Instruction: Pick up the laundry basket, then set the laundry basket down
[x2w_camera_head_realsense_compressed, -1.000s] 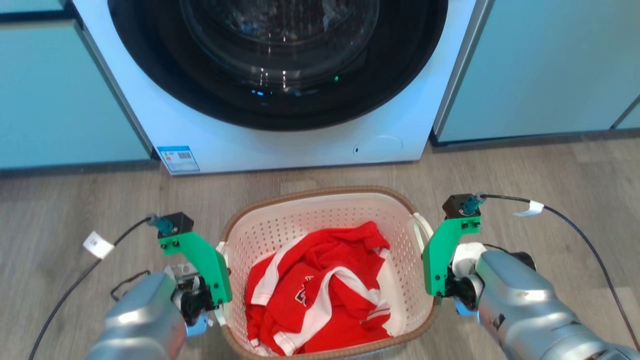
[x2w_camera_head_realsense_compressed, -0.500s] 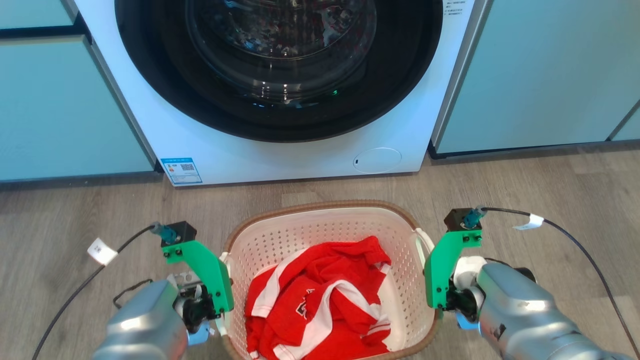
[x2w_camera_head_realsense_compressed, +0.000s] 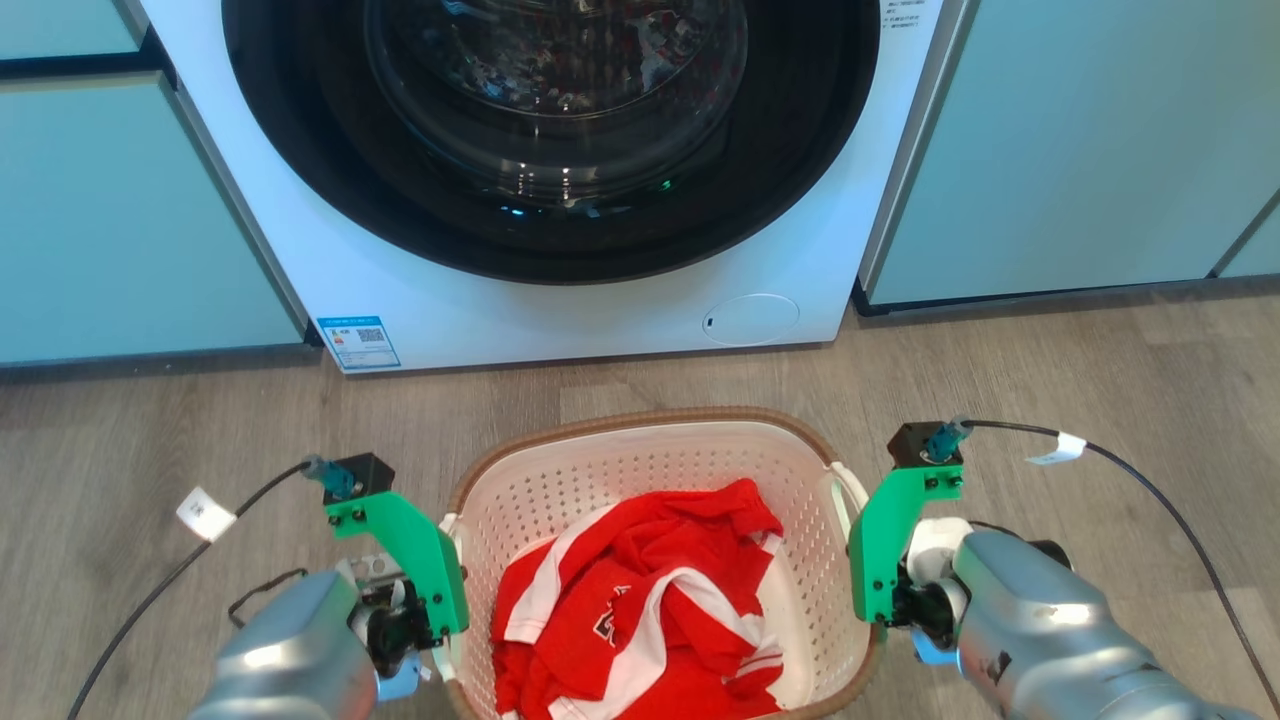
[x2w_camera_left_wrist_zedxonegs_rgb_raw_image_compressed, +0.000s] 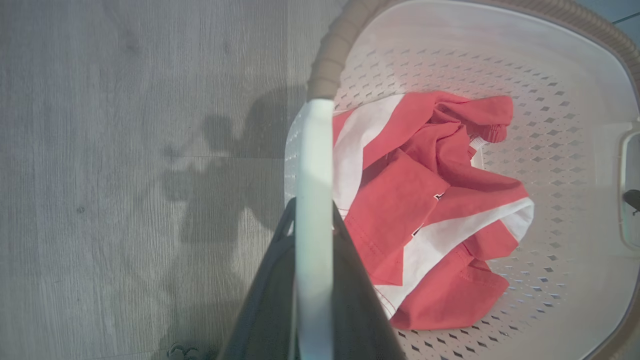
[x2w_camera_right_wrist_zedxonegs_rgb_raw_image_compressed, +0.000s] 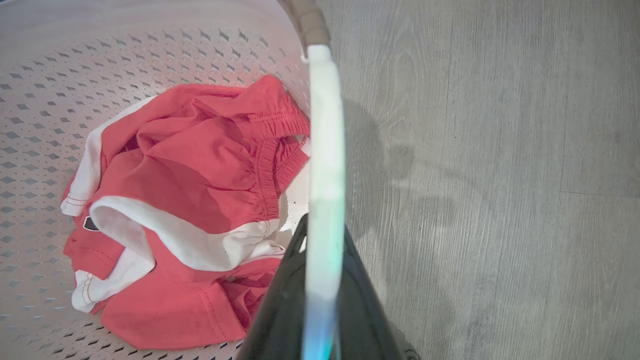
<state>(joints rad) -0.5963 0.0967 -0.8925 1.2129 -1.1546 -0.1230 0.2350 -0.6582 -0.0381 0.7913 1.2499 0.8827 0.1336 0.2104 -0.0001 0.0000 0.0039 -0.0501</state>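
The laundry basket (x2w_camera_head_realsense_compressed: 640, 420), white and perforated with a brown rim band, sits low in the middle of the head view over the wood floor. It holds a crumpled red and white garment (x2w_camera_head_realsense_compressed: 640, 610). My left gripper (x2w_camera_head_realsense_compressed: 432, 630) is shut on the basket's left white handle (x2w_camera_left_wrist_zedxonegs_rgb_raw_image_compressed: 314, 165), with a dark finger (x2w_camera_left_wrist_zedxonegs_rgb_raw_image_compressed: 267, 305) on either side of the bar. My right gripper (x2w_camera_head_realsense_compressed: 893, 605) is shut on the right handle (x2w_camera_right_wrist_zedxonegs_rgb_raw_image_compressed: 326, 150) in the same way. I cannot tell whether the basket's base touches the floor.
A white front-loading washing machine (x2w_camera_head_realsense_compressed: 560, 300) with its dark round door stands just beyond the basket. Pale teal cabinets stand to its left (x2w_camera_head_realsense_compressed: 110, 200) and right (x2w_camera_head_realsense_compressed: 1080, 140). Black cables (x2w_camera_head_realsense_compressed: 1150, 480) trail from both wrists over the grey wood floor (x2w_camera_head_realsense_compressed: 1100, 360).
The head camera tilted up, so the whole picture slid down. In the last half second the basket and both grippers came slightly lower in the head view while the washer stayed put.
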